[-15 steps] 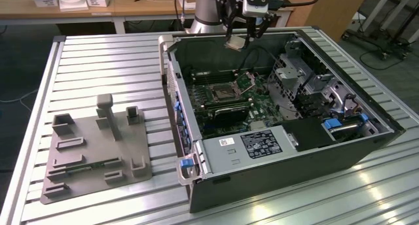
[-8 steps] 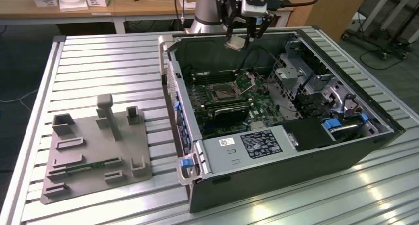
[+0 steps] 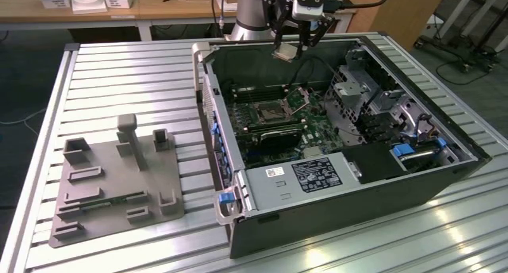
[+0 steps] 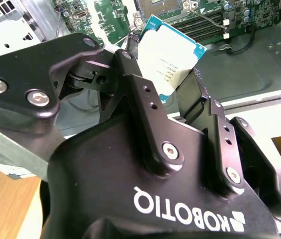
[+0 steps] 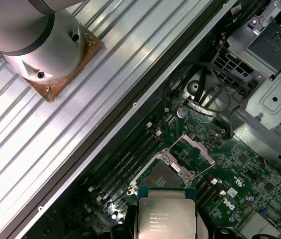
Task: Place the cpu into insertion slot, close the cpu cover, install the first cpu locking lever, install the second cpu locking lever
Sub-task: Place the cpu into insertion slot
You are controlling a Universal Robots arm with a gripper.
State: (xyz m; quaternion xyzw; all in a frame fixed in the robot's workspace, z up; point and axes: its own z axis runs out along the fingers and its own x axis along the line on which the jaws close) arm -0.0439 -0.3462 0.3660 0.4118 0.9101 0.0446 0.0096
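Currently | your desk (image 3: 119,77) carried the open computer case (image 3: 444,166) | its socket (image 5: 162,174) lay empty, cpu cover (image 5: 197,149) tipped up | your claw (image 3: 292,46) hung above the case, pinching the cpu (image 5: 166,216) by its edges | nothing seated yet: you had all four steps left.

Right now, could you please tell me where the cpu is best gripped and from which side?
By two opposite edges, from its metal top side, as the pincer holds it in the second wrist view. The cpu is a thin flat square, so only its edges offer parallel faces, and its underside stays free for the socket.
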